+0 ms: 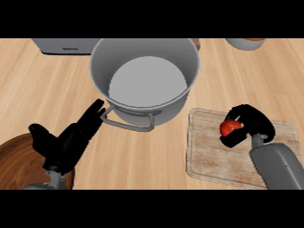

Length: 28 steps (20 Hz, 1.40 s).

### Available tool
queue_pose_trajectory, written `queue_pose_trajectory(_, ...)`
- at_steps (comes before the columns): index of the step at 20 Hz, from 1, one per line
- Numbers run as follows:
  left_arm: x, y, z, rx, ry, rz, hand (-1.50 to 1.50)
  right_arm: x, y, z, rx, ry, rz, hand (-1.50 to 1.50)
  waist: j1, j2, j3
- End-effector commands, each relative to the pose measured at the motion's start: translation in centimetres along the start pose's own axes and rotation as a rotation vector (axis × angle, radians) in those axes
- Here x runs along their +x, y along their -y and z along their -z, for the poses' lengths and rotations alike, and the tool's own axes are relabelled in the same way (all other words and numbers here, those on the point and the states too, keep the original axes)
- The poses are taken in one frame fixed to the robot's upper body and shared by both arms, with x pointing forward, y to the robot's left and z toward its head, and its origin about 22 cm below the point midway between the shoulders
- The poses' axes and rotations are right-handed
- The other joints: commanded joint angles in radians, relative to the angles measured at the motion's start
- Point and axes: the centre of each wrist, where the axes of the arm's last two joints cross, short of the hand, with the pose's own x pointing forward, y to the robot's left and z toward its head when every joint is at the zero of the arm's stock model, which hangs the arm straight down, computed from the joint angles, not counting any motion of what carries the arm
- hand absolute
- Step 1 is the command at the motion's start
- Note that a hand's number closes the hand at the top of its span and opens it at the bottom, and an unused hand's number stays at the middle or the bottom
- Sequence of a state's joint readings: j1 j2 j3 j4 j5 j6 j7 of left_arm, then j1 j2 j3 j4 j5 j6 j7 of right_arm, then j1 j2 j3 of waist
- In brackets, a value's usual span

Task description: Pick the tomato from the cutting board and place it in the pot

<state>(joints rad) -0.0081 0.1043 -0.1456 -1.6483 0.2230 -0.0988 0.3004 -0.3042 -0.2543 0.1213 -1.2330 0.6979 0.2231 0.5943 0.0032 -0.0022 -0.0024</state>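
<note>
In the head view we look steeply down on a light wooden counter (42, 89). A tall grey metal pot (104, 58) stands at the upper middle, its mouth open towards us and its looped handle (131, 121) on the near side. To the right of the pot and nearer to us lies a pale rectangular wooden cutting board (210, 160).

The small red tomato (229, 128) is over the far part of this board, well apart from the pot. Our right hand (256, 122) has its black fingers and thumb curled round the tomato, so that only its left side shows. We cannot tell whether the tomato rests on the board or is raised off it. The grey right forearm (282, 164) crosses the board's near right corner.

Our left hand (65, 144) shows at the lower left, its fingers straight and spread, holding nothing. The fingertips lie just beside the pot's handle, and we cannot tell whether they touch it. Under the left wrist we see a dark brown round wooden surface (9, 164).

At the top left a grey box-shaped appliance (62, 46) stands behind the pot. At the top right is a pale round container (246, 43), cut off by the view's edge.
</note>
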Motion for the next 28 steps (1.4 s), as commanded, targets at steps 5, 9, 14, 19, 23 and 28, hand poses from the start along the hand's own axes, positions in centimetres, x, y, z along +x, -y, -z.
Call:
queue_pose_trajectory(5,-1.1,-2.1,-0.6,0.012,-0.005,-0.008,0.0,5.4,-7.0,-6.8,0.022,0.128,-0.076,1.5,-0.011,-0.002,0.001)
queue_pose_trajectory(9,-0.8,-0.5,-0.3,0.008,0.002,-0.017,0.0,4.1,-8.4,-10.3,0.007,0.153,-0.102,1.5,-0.009,0.0,0.002)
queue_pose_trajectory(14,0.0,-0.6,-0.4,-0.009,-0.01,0.006,0.0,5.3,-8.5,-12.1,-0.068,0.184,-0.143,1.5,-0.005,0.001,0.002)
queue_pose_trajectory(19,0.1,-1.0,0.2,0.019,-0.013,-0.006,0.0,5.4,-5.3,-13.5,-0.303,0.15,-0.136,1.5,-0.014,-0.001,0.002)
queue_pose_trajectory(23,0.6,-1.0,-1.2,0.011,-0.016,0.0,0.0,7.5,-2.4,-16.4,-0.455,0.154,-0.053,1.5,-0.006,-0.002,0.002)
queue_pose_trajectory(28,0.9,-0.2,-0.5,-0.003,0.002,0.003,0.0,7.5,0.9,-21.6,-0.563,0.314,0.004,1.5,-0.008,-0.001,0.002)
